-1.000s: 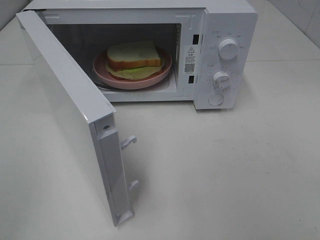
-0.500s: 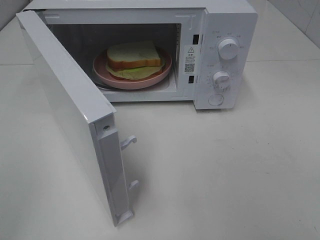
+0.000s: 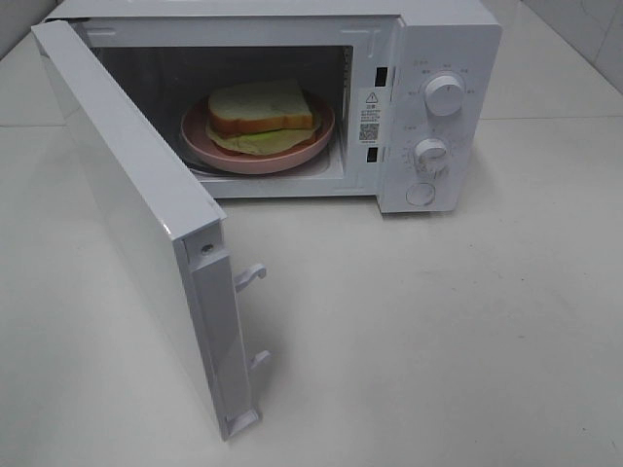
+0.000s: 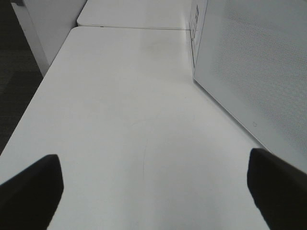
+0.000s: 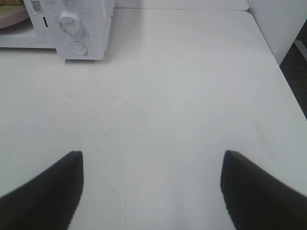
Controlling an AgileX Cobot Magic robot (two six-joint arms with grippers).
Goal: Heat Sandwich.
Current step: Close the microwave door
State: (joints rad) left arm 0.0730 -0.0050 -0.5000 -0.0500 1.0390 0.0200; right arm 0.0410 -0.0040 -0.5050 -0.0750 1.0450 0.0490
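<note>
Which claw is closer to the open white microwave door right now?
Left. The left claw sits beside the open white microwave door; the right claw faces the knob panel across the white table, farther from that door.

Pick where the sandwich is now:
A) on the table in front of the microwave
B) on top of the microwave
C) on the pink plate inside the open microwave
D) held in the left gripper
C: the sandwich lies on the pink plate inside the microwave, whose door stands open.
</note>
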